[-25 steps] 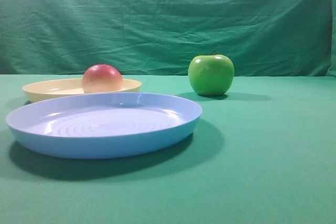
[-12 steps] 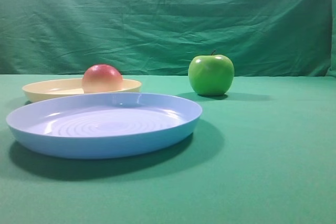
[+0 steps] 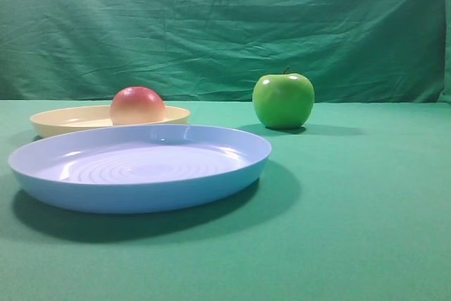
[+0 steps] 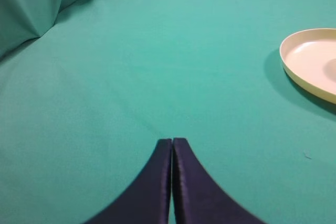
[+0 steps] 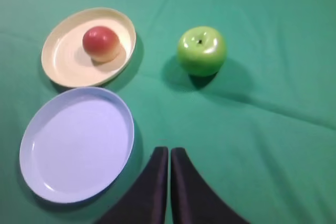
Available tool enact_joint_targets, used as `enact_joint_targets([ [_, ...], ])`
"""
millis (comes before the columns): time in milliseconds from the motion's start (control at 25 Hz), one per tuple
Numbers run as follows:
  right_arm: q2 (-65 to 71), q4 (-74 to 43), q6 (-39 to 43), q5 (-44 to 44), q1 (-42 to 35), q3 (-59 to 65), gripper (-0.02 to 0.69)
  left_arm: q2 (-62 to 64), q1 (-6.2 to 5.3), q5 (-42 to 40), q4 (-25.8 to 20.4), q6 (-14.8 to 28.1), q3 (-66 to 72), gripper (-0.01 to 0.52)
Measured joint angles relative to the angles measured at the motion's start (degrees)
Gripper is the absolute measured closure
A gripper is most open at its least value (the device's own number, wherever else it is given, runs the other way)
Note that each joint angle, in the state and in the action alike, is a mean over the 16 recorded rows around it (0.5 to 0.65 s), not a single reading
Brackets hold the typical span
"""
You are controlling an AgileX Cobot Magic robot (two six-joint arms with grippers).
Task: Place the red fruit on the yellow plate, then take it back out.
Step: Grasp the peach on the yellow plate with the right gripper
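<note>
yellow plate (image 4: pixel 310 61) cropped at right edge

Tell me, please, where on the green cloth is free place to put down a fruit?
Bare cloth lies to the right of the green apple and toward the camera from it, right of the blue plate. The left is crowded: the yellow plate, holding the red fruit, sits close beside the blue plate.

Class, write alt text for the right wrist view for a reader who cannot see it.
A red fruit sits on a yellow plate, with a blue plate below it and a green apple on green cloth. The shut right end effector points in from the bottom edge.
</note>
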Motion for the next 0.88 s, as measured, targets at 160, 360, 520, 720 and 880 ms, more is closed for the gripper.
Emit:
enact_joint_targets([
  [160,6.87,0.47,-0.48,2.13,1.59,-3.53,0.665,0.0,0.0,0.0,0.0,0.0,0.0,0.514],
  [360,12.1,1.59,-0.55,1.17,1.96,-6.08,0.665,0.0,0.0,0.0,0.0,0.0,0.0,0.514],
  [520,14.04,2.87,-0.56,-2.98,1.96,-6.71,0.665,0.0,0.0,0.0,0.0,0.0,0.0,0.514],
  [720,15.37,4.94,-1.03,-9.08,1.96,-6.79,0.665,0.0,0.0,0.0,0.0,0.0,0.0,0.514],
  [880,17.42,7.32,-3.09,-11.98,2.14,-7.24,0.665,0.0,0.0,0.0,0.0,0.0,0.0,0.514],
])
